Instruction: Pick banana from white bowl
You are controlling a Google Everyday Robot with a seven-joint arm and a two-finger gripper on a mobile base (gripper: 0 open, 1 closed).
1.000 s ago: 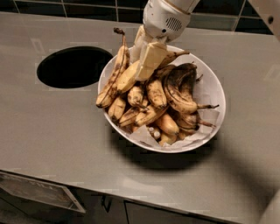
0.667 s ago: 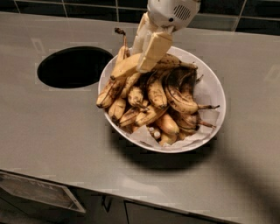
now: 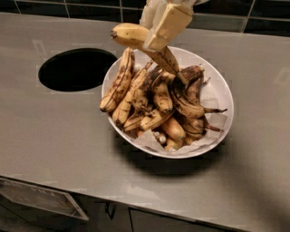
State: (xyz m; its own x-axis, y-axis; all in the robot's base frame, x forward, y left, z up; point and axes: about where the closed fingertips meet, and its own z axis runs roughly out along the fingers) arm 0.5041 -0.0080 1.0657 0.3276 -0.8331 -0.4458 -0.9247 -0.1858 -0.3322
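Hanging over the far side of the white bowl (image 3: 225, 100), the gripper (image 3: 155, 41) comes in from the top edge of the camera view. Its pale, cream-coloured fingers (image 3: 170, 21) are clenched around the banana (image 3: 128, 35). They grip it about midway along, so the blunt yellow end sticks out to the left and the thinner, browner end slopes down to the right toward the fruit below. The banana is up above the heap, over the bowl's back rim. I cannot tell whether its low tip touches the dark bananas beneath it.

Under it the bowl is packed with a pile of bananas (image 3: 152, 97). Speckled yellow-brown ones lie along the left side, one leaning out over the rim, and nearly black, curved ones sit on the right with their stalks pointing outward. Crumpled white paper lining (image 3: 212, 121) shows around the near and right edges of the pile.

The bowl sits on a grey surface (image 3: 63, 140). A round dark hole (image 3: 77, 69) is cut into the surface just left of the bowl, its edge meeting the bowl's rim in the view. Dark wall tiles (image 3: 68, 6) run along the back. The bowl throws a heavy shadow on the surface toward the near edge.
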